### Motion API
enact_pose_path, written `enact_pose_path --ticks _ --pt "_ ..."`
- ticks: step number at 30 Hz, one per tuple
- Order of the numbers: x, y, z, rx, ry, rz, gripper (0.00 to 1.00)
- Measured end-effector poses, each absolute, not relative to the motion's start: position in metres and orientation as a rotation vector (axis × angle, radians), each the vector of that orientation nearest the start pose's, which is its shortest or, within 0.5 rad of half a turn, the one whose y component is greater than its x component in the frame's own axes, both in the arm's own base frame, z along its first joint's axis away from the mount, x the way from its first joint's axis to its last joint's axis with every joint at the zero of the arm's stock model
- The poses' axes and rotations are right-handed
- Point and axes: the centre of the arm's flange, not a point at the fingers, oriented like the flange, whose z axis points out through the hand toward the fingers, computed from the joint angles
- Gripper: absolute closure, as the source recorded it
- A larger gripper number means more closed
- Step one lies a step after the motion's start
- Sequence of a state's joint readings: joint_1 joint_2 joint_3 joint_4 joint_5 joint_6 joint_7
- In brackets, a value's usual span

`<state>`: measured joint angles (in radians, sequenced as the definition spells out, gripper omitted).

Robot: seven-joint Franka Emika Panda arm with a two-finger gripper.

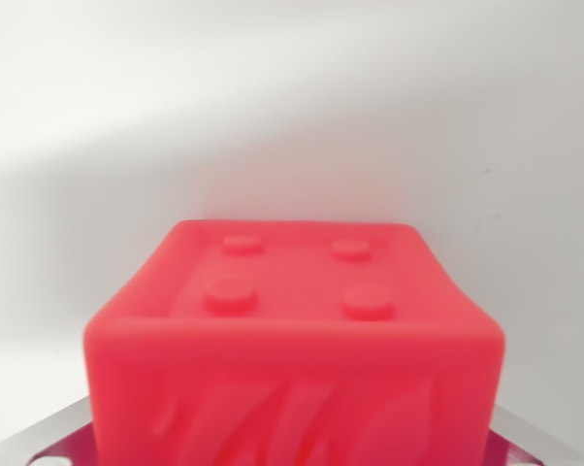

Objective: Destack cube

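Note:
A red cube (292, 340) fills the lower middle of the wrist view, close to the camera and slightly blurred. Its top face has a raised rim and four round studs, and its near side carries embossed stripes. Beside it are my grey metal gripper fingers, tinted red by the cube, of which only parts show at the lower corners. I cannot tell what lies under the cube. Both gripper fingers appear in part in this view.
A white surface (292, 116) stretches behind the cube, with a soft shadow band across it. Nothing else stands on it within view.

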<state>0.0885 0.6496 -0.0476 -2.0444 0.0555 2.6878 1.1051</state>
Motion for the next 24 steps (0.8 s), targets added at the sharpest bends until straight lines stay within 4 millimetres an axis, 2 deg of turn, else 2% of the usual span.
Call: enact_pose_path --ticks 6,7,24 --pt "0.5844 0.0217 0.1156 -2.680 1.651 0.003 1.00" --pt "0.5844 0.0217 0.1156 -2.680 1.651 0.003 0.00" --pt "0.5846 0.0218 0.1157 -2.680 1.651 0.002 0.00"
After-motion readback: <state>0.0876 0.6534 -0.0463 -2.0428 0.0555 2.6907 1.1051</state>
